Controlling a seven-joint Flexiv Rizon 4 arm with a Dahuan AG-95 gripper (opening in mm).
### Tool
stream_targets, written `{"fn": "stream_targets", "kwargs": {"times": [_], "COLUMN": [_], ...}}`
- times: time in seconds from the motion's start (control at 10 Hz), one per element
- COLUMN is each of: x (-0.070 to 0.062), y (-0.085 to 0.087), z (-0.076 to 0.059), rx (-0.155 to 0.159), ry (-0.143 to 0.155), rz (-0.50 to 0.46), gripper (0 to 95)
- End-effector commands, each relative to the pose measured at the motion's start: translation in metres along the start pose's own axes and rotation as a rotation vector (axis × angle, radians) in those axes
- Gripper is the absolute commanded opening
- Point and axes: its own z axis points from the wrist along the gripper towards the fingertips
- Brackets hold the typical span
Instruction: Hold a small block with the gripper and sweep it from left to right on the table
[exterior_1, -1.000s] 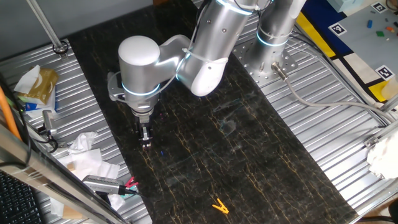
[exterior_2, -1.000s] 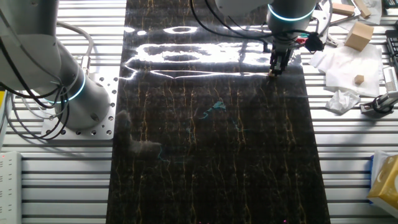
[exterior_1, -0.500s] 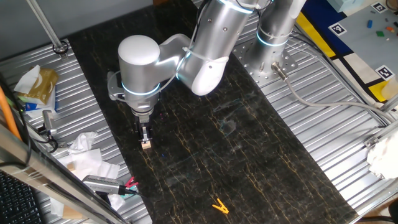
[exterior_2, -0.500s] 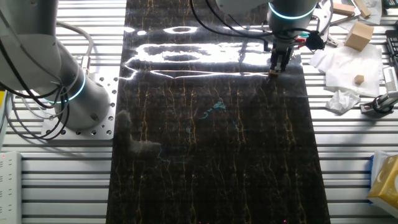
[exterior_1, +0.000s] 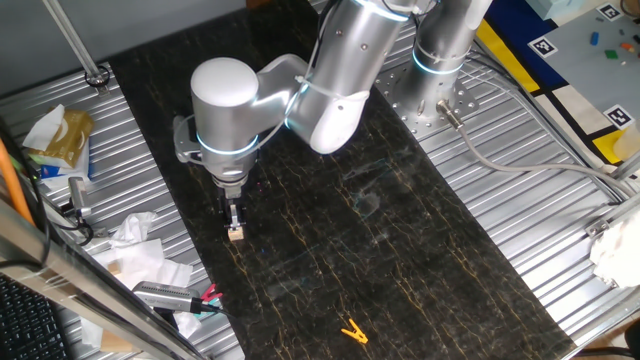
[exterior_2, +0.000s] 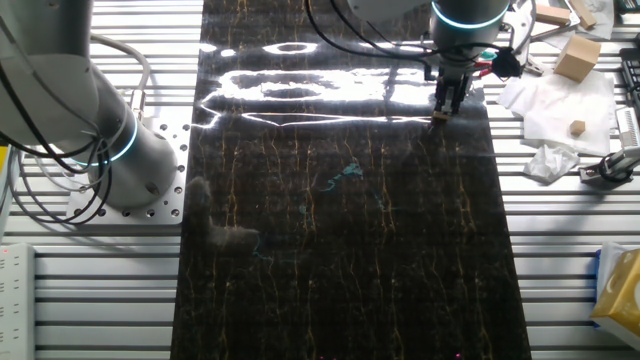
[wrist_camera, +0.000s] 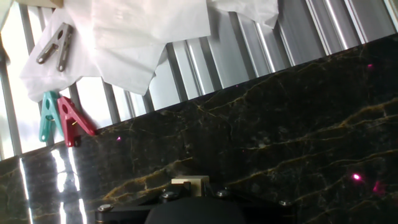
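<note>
No text, label or number is legible.

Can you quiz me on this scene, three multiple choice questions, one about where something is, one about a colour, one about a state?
1. Where on the table is the small block?
A. near the edge beside the crumpled paper
B. at the centre
C. beside the yellow clip

2. What colour is the clip lying on the table?
A. red
B. yellow
C. teal

3. What is the gripper doing?
A. open above the block
B. shut on the block
C. shut on the clip

Answers: 1 A, the block sits by the paper-side edge. 2 B, it is yellow against black. 3 B, the block shows between the fingers.
</note>
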Motion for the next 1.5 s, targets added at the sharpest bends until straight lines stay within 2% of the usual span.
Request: {"fn": "stream_targets", "kwargs": {"times": [0.1, 0.6, 0.7, 1.0, 1.1, 1.2, 1.3, 1.5], "x": [-0.0001, -0.0001, -0.0004, -0.001, -0.0012, -0.0012, -0.0013, -0.002], "y": [-0.0003, 0.0, 0.0011, 0.0038, 0.0045, 0.0045, 0.0044, 0.0038], "z": [-0.0003, -0.0004, -0.001, -0.0025, -0.0029, -0.0029, -0.0025, 0.0004], "rx": [0.0, -0.009, -0.011, -0.015, -0.015, -0.016, -0.016, -0.015], "ry": [0.001, -0.006, -0.01, -0.029, -0.029, -0.03, -0.03, -0.033], "rz": [-0.001, 0.002, 0.002, 0.003, 0.003, 0.003, 0.003, 0.003], "gripper": [19.0, 19.0, 38.0, 38.0, 57.0, 57.0, 38.0, 38.0]}}
